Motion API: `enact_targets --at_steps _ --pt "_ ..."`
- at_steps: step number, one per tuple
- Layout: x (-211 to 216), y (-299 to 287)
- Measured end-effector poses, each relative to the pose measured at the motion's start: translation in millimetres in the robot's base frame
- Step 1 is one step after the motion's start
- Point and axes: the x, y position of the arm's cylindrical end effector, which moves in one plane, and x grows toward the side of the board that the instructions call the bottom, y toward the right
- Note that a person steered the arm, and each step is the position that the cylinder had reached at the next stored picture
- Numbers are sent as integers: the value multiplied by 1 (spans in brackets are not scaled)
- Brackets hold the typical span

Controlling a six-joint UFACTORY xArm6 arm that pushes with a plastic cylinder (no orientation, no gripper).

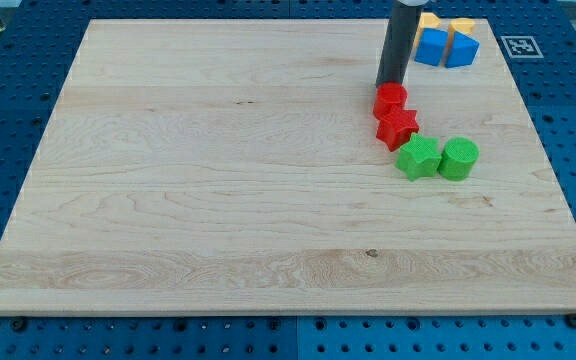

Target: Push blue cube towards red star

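Observation:
The blue cube point(431, 47) sits near the view's top right, touching another blue block point(463, 49), with a yellow block point(460, 25) and an orange block point(429, 20) just behind them. The red star point(397, 128) lies below and to the left of the blue cube, touching a red block point(390, 99) above it. My tip point(389, 84) stands at the top edge of the red block, left of and below the blue cube, apart from it.
A green star point(418, 158) and a green cylinder point(458, 158) lie side by side just below the red star. The wooden board point(218, 180) rests on a blue perforated table. A marker tag point(517, 45) lies beyond the board's top right corner.

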Motion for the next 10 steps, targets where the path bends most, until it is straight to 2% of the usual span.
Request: enact_targets --at_steps 1,4,5,7,8,9,10 --pt "-6 26" --pt "-4 182" --pt "-21 196" --pt "-113 169" --pt "-141 141" --pt "-141 81" --pt "-134 64"
